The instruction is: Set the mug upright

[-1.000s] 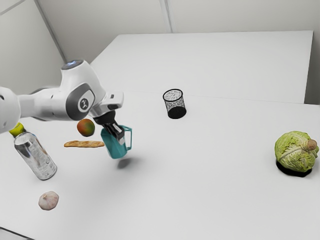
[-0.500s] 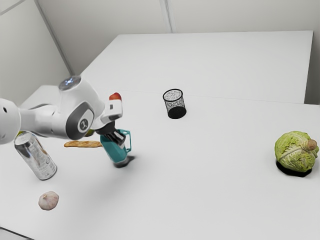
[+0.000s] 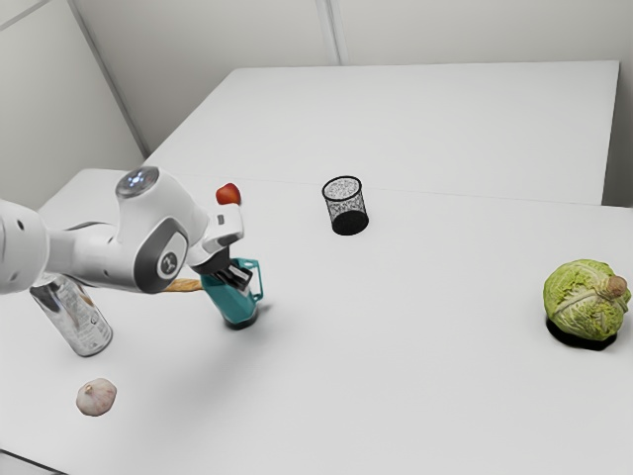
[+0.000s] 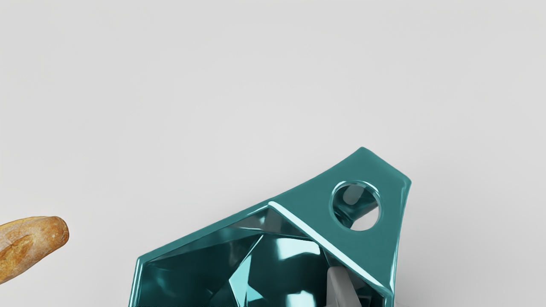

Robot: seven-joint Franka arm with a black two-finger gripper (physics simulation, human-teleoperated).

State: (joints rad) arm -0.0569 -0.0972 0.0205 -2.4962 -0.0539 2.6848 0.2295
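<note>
mug (image 3: 231,305): tilted, beneath gripper (image 3: 241,278) | grip: clamped on mug near rim

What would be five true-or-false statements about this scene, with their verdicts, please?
The end effector is at the mug. True.
The garlic is inside the mug. False: it lies on the table, near the silver can.
The mesh container is black. True.
The mug's handle is solid. False: it has an opening.
The cabbage is farther toward the exterior view's right than the mesh container. True.
</note>
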